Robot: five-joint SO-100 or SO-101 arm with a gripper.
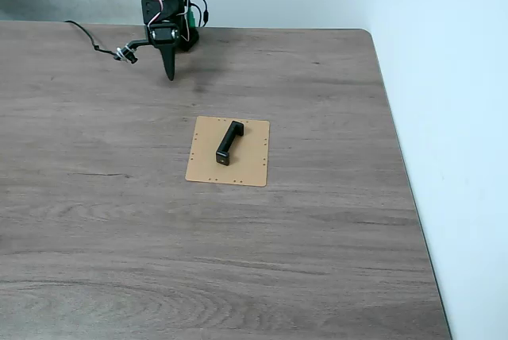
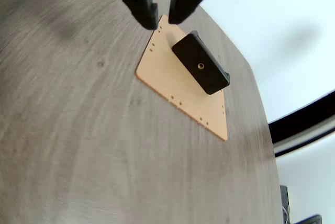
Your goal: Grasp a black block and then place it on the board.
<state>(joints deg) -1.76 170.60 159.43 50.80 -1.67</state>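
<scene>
Bare bench [image 1: 119, 260] lies nearest; farther off, black block [image 1: 228, 143] rests on board [image 1: 228, 152]. Tool [image 2: 163, 19], fingers slightly apart and empty, should back away cleanly.

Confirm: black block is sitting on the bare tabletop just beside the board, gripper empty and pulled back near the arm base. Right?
Not quite. The black block lies on the board, not on the bare tabletop; the fixed view shows tan sheet all around it. The rest holds: the gripper is empty and back near the arm base.
</scene>
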